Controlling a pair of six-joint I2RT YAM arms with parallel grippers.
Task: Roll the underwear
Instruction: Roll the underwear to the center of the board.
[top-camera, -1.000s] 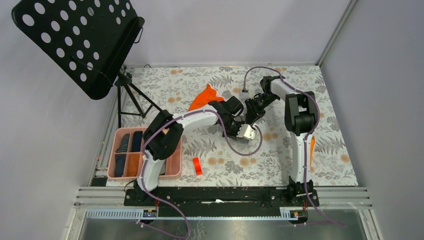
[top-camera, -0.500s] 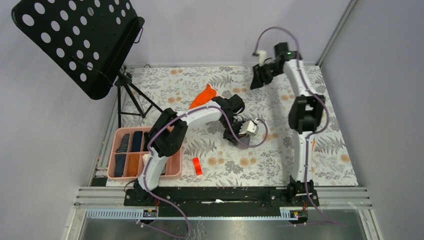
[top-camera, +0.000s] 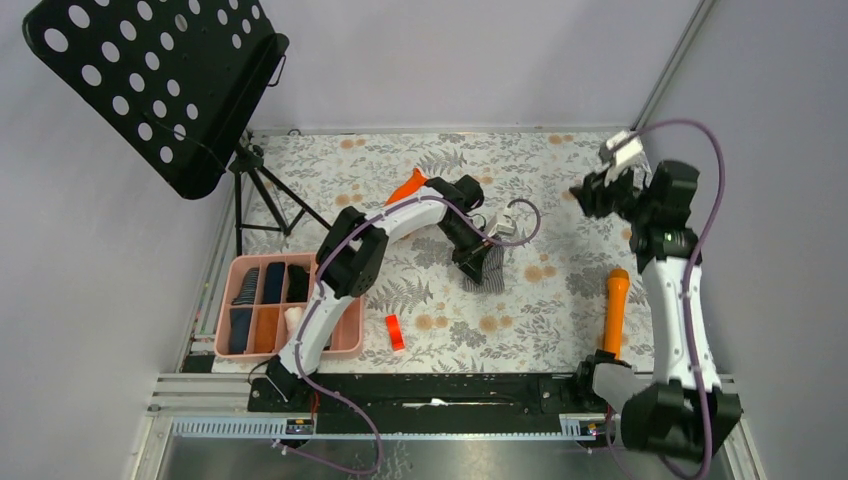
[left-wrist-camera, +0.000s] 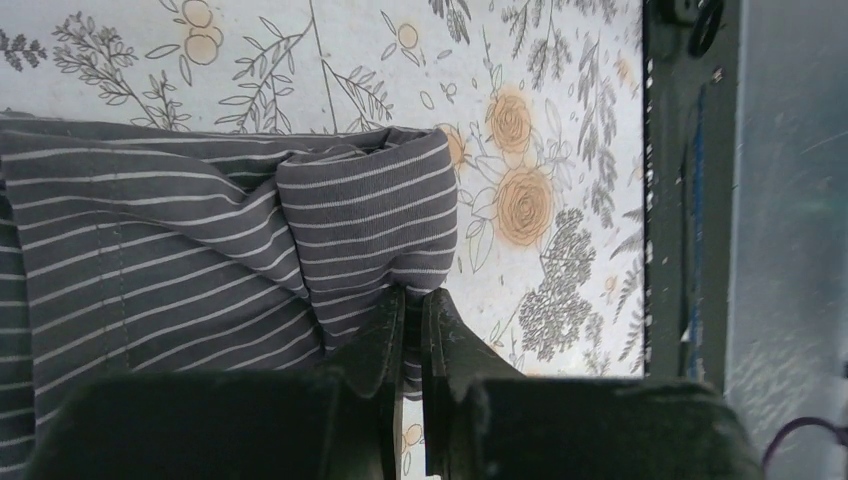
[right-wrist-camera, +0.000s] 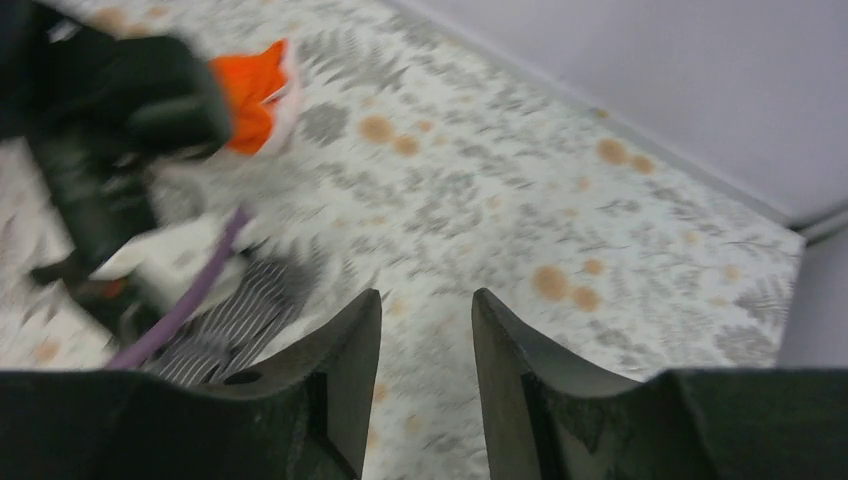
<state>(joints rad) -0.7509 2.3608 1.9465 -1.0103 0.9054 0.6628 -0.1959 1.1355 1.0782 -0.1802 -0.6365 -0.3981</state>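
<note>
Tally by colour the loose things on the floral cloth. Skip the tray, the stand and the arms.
Orange: 2, the orange underwear and the orange cylinder
Grey: 1, the grey striped underwear
Red: 1, the red block
Total: 4

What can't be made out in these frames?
Striped underwear: left wrist view, cut off at the left edge; left gripper covers the lower part.
Orange underwear: top view, partly behind the left arm; right wrist view, blurred.
Tray contents: top view, too small, partly under the left arm.
</note>
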